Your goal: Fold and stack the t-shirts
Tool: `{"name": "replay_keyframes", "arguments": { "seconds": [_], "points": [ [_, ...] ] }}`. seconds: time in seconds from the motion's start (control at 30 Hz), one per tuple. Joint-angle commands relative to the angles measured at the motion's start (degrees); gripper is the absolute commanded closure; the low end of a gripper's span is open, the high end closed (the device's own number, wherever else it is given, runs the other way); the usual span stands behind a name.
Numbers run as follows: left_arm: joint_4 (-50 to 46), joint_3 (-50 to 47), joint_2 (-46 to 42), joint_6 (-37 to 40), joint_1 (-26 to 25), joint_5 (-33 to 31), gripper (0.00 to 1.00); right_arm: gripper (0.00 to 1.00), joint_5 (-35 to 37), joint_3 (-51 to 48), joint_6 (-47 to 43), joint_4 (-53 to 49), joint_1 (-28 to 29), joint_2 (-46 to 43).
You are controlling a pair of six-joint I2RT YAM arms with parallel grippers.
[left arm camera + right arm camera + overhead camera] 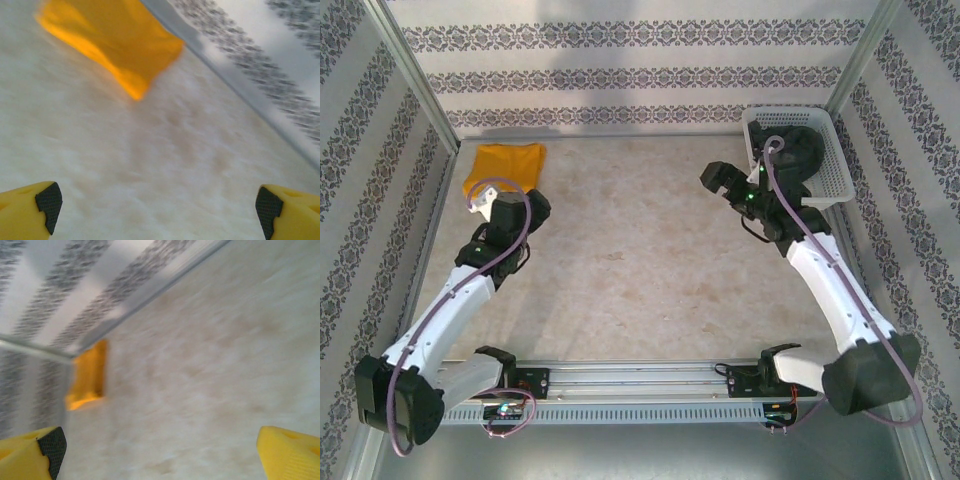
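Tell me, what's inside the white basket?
A dark grey t-shirt lies bunched up inside the white basket. The right arm's cable crosses in front of part of it. Anything under the shirt is covered, so I cannot tell.

T-shirts: 2 in all, 1 orange shirt [503, 166] and 1 dark grey shirt [807, 150]. Baskets: 1 white basket [834, 165]. Robot arms: 2, the left arm [460, 290] and the right arm [825, 275]. Grippers: 2, the left gripper [159, 205] and the right gripper [160, 445]. Tables: 1 table [640, 280].
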Motion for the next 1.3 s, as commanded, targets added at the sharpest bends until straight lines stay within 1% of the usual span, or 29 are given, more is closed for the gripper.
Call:
{"name": "replay_keyframes", "arguments": {
  "seconds": [0.0,0.03,0.07,0.13,0.17,0.2,0.23,0.27,0.4,0.47,0.57,0.6,0.63,0.67,0.7,0.73,0.77,0.8,0.83,0.87,0.9,0.93,0.97,1.03,1.1,1.13,1.17,1.23,1.27],
  "points": [
    [-9.00,-2.54,-5.10,17.30,-1.60,-19.61,0.00,0.02,24.19,-1.72,-12.10,-13.67,1.91,-4.97],
    [-1.91,-6.53,-7.79,26.88,-1.59,-17.30,0.00,0.02,24.57,-6.33,-14.84,-9.31,1.34,-7.67],
    [4.55,-11.37,-10.19,32.75,-1.55,-16.05,0.00,0.02,26.22,-12.01,-17.35,-3.39,1.12,-10.39],
    [13.65,-18.72,-13.52,38.66,-0.89,-13.10,0.00,0.02,31.88,-23.12,-22.42,9.50,1.80,-15.11],
    [20.03,-22.82,-14.23,41.83,-0.48,-10.38,0.00,0.02,32.93,-28.64,-26.01,17.35,1.89,-16.27],
    [25.45,-25.62,-14.25,43.93,-0.21,-8.32,0.00,0.02,33.17,-32.14,-28.46,22.73,1.90,-16.34],
    [31.24,-29.04,-13.63,44.56,-0.01,-7.37,0.00,0.02,33.90,-34.51,-31.32,26.34,1.90,-15.16],
    [35.61,-31.04,-12.35,43.05,0.39,-7.47,0.00,0.02,34.75,-35.22,-32.10,27.36,1.58,-13.27],
    [43.34,-31.32,-1.63,42.04,4.39,-3.12,0.00,0.02,31.99,-35.87,-36.06,32.48,-0.39,-4.30],
    [52.48,-32.37,4.82,40.93,7.00,0.06,0.00,0.02,29.68,-37.63,-36.78,40.39,-1.71,0.16],
    [62.42,-31.65,12.92,39.39,11.41,4.52,0.00,0.02,27.06,-38.34,-36.34,49.45,-3.84,6.36],
    [65.14,-30.99,15.59,40.90,12.53,5.65,0.00,0.02,26.32,-38.24,-36.48,52.35,-4.58,8.06],
    [63.31,-29.21,16.91,42.43,13.47,7.53,0.00,0.02,24.88,-37.38,-37.27,53.70,-5.27,9.25],
    [65.51,-28.92,18.29,43.73,14.54,9.83,0.00,0.02,23.60,-36.51,-39.04,54.83,-5.88,11.02],
    [71.21,-30.15,20.74,43.79,15.53,10.83,0.00,0.02,23.50,-35.64,-39.78,55.11,-6.41,12.17],
    [76.70,-31.53,23.67,42.49,16.58,10.97,0.00,0.02,21.42,-35.54,-41.06,56.61,-7.26,12.97],
    [80.97,-32.90,25.31,43.38,16.93,12.80,0.00,0.02,20.28,-36.23,-40.71,59.86,-8.30,14.17],
    [78.77,-33.16,24.43,43.80,17.00,16.22,0.00,0.02,19.14,-36.98,-39.75,61.28,-9.26,15.09],
    [80.79,-33.81,24.81,44.86,16.94,18.78,0.00,0.02,17.27,-38.90,-39.06,66.58,-10.11,16.53],
    [89.29,-35.93,28.59,45.72,16.68,19.42,0.00,0.02,15.44,-40.60,-39.18,70.04,-10.51,16.93],
    [98.78,-37.52,32.96,46.47,16.59,19.06,0.00,0.02,15.22,-41.72,-39.40,70.95,-10.55,17.10],
    [101.93,-38.87,34.16,46.03,16.84,18.80,0.00,0.02,14.83,-43.46,-39.47,77.13,-10.63,18.98],
    [96.08,-38.53,31.47,44.58,17.01,17.30,0.00,0.02,14.82,-43.92,-39.34,80.38,-10.69,20.07],
    [85.64,-34.64,28.97,43.34,17.54,16.90,0.00,0.02,14.45,-41.87,-39.16,73.16,-10.94,18.23],
    [79.31,-29.74,30.55,45.86,17.48,21.77,0.00,0.02,14.33,-42.43,-39.20,75.24,-11.00,18.87],
    [74.11,-27.74,29.86,46.11,17.33,22.13,0.00,0.02,14.48,-42.58,-39.07,75.93,-10.97,19.12],
    [73.60,-27.78,29.31,45.90,17.33,22.44,0.00,0.02,14.40,-42.35,-39.31,74.80,-10.93,18.69],
    [78.26,-28.94,30.61,46.20,17.29,22.37,0.00,0.02,14.53,-42.48,-39.41,74.44,-10.86,18.30],
    [76.52,-28.66,30.02,45.92,17.33,22.21,0.00,0.02,14.55,-42.57,-39.50,74.83,-10.82,18.43]
  ]
}}
